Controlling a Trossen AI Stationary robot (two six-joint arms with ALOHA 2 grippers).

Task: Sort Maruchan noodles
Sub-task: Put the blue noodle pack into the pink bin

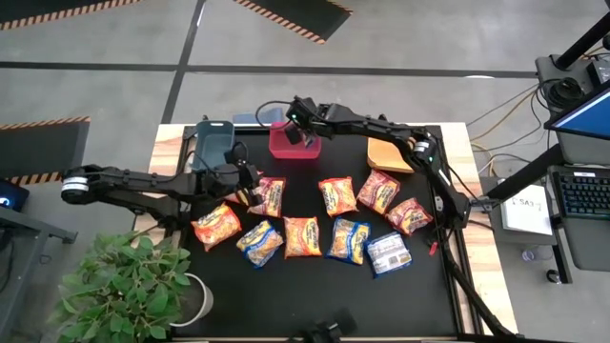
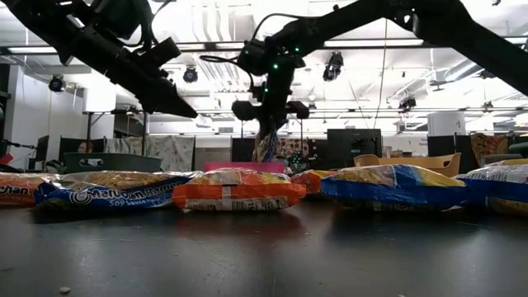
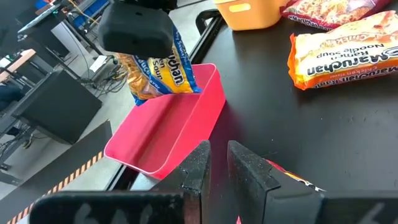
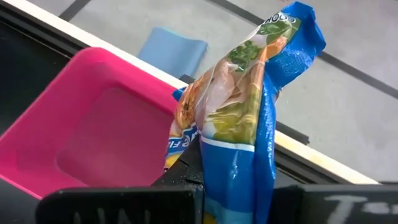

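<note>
My left gripper (image 1: 250, 193), fingers nearly together, sits low over the table's left side, holding nothing. Center rear: my right gripper (image 1: 307, 129), pressed tight on a blue-and-yellow packet (image 4: 245, 124), hangs it upright over the red bin (image 3: 163, 127), prob. to drop it in by color. Other packets (image 1: 303, 236) lie in rows across the table, unsorted. Orange bin (image 1: 386, 156) at right rear is partly covered by my arm; contents unclear.
</note>
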